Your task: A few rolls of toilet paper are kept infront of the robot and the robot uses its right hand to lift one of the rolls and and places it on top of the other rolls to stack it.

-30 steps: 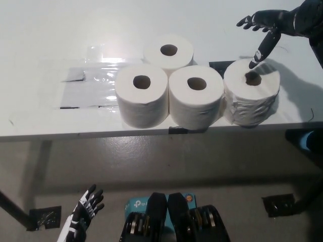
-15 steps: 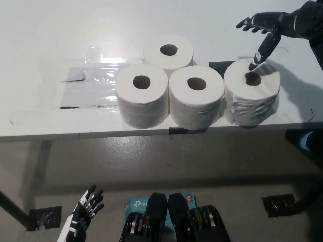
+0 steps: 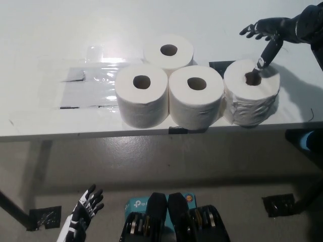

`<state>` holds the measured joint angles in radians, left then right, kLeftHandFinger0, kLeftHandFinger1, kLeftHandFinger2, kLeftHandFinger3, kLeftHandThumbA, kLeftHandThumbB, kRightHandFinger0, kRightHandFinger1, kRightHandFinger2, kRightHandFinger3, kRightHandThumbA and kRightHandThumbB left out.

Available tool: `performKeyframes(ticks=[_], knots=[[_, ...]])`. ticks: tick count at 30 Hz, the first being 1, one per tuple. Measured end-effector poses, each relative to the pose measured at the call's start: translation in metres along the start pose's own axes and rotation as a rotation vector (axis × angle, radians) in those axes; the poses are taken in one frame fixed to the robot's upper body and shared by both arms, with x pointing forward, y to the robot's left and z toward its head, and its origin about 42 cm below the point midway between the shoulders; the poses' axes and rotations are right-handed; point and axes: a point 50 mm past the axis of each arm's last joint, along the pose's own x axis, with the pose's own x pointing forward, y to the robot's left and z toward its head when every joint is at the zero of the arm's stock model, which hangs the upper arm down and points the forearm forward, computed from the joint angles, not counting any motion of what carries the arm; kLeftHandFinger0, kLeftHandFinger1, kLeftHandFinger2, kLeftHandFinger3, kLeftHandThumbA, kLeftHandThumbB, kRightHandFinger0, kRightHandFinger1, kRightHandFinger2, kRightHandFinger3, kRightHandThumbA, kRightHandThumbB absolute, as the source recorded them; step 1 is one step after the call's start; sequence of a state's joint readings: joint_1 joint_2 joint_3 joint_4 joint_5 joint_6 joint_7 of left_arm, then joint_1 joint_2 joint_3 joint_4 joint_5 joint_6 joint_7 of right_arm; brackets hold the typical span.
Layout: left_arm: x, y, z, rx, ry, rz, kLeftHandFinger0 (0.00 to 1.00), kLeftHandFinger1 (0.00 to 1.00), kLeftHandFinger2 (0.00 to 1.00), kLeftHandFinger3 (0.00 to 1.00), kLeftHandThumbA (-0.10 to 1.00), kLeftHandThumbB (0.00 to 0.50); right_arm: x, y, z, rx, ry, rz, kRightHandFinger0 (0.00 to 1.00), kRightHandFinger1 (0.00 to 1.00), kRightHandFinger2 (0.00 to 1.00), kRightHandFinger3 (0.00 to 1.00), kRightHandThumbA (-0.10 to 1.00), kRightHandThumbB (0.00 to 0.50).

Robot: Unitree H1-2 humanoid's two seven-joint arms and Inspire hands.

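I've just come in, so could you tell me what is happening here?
The robot's black right hand is open above the rightmost toilet roll, one finger pointing down at its core; nothing is gripped yet. Three more rolls stand upright beside it on the white table. The white left hand rests low, below the table.

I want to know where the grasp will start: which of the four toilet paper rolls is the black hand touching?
The rightmost roll, at the table's front edge. The right hand has a finger reaching down at its core hole; the other three rolls stand untouched to its left.
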<state>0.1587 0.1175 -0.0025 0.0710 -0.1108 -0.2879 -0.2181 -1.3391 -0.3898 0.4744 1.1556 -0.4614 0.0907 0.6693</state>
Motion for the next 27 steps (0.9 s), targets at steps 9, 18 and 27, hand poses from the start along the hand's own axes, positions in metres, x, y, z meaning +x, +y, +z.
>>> performKeyframes(ticks=[9,18,27], knots=[[0.0001,0.0002,0.0003,0.000,-0.001,0.001,1.00,1.00,1.00,1.00,1.00,0.251,0.0008,0.0011,0.0010,-0.004,-0.005,0.003,1.00,1.00,1.00,1.00,1.00,0.251],[0.0005,0.0002,0.0017,0.001,-0.006,0.000,1.00,1.00,1.00,1.00,1.00,0.244,0.0015,0.0019,0.0027,0.006,-0.016,0.003,1.00,1.00,1.00,1.00,1.00,0.315],[0.0007,0.0006,0.0020,0.001,-0.008,0.002,1.00,1.00,1.00,1.00,1.00,0.244,0.0056,0.0076,0.0022,0.018,-0.017,0.022,1.00,1.00,1.00,1.00,1.00,0.262]])
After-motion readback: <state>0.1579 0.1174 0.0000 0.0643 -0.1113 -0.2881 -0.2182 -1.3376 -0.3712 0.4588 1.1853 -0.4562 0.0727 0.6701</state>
